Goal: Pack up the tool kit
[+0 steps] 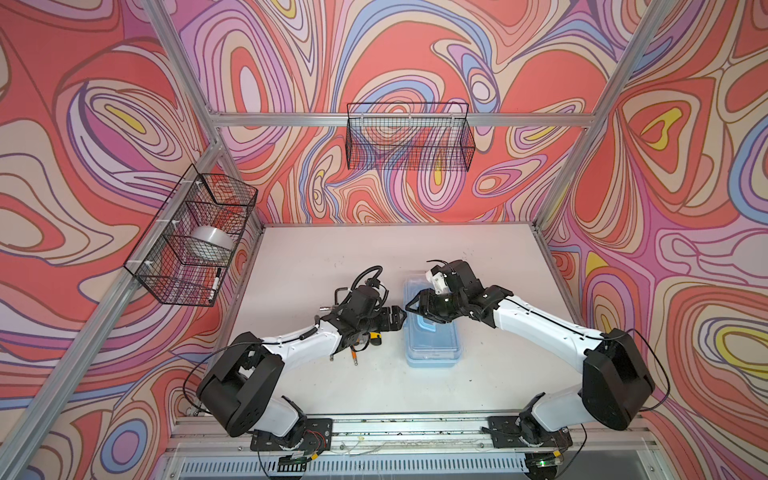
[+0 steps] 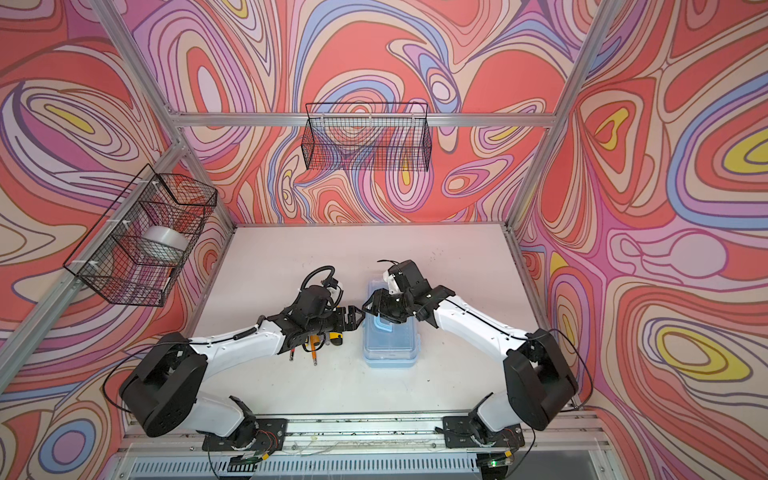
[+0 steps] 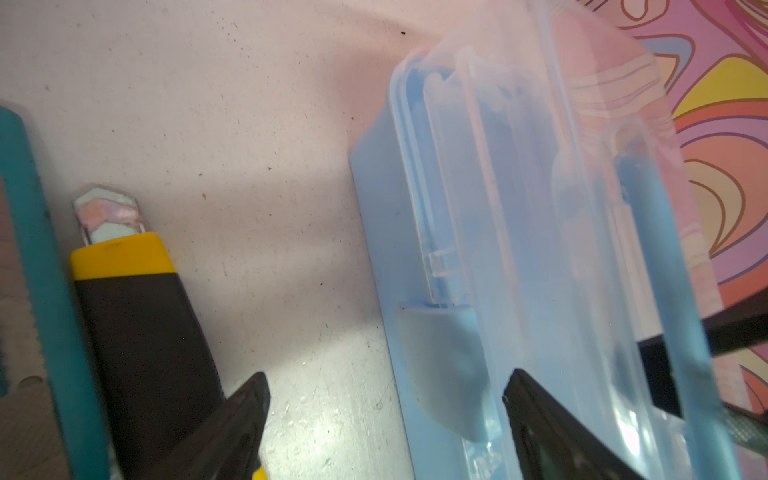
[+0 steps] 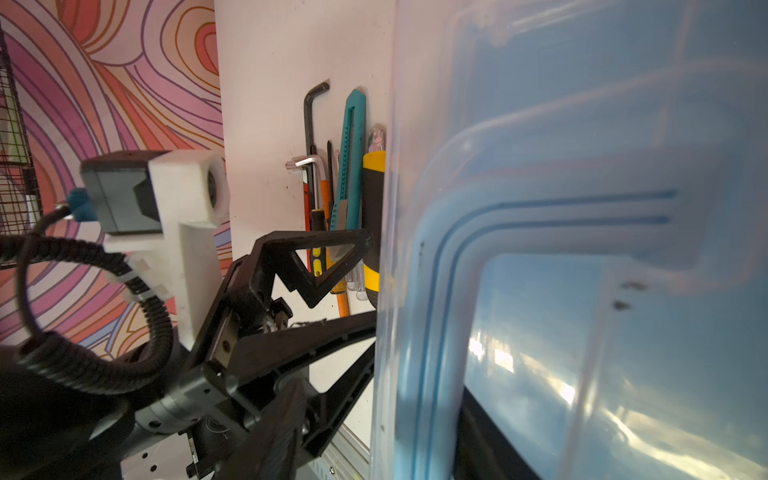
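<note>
Left gripper [image 3: 386,374]: jaws wide apart, holding nothing, one either side of the latch [image 3: 440,365] on the left long side of the tool kit box [image 1: 432,336]. Right gripper [image 1: 413,311] reaches across the clear lid from the right, tips at the same left edge, almost meeting the left tips. Its jaws are still apart, not clamped on the lid edge. Box sits mid-table [image 1: 332,257], between the two arms, lid up. Its long axis runs near-far, latch side faces left, and the blue handle [image 4: 561,216] lies flat along the lid. Lid looks down on the base; can't tell if the latch is released. No tool shows through the lid. Just left of the box, under the left arm and parallel to it, lie the yellow-black knife [image 3: 137,332], teal knife [image 4: 351,158], hex keys [image 4: 309,120] and screwdrivers [image 4: 324,195], shaft tips poking out toward the near side. Step, as I read it: opening the box, packing not started. Next move likely needs the latch popped and the left edge lifted. The hinge is presumably on the right, so the lid should swing up and right. The base probably needs holding down. Far back, wire baskets [image 1: 409,137] are not involved.
</note>
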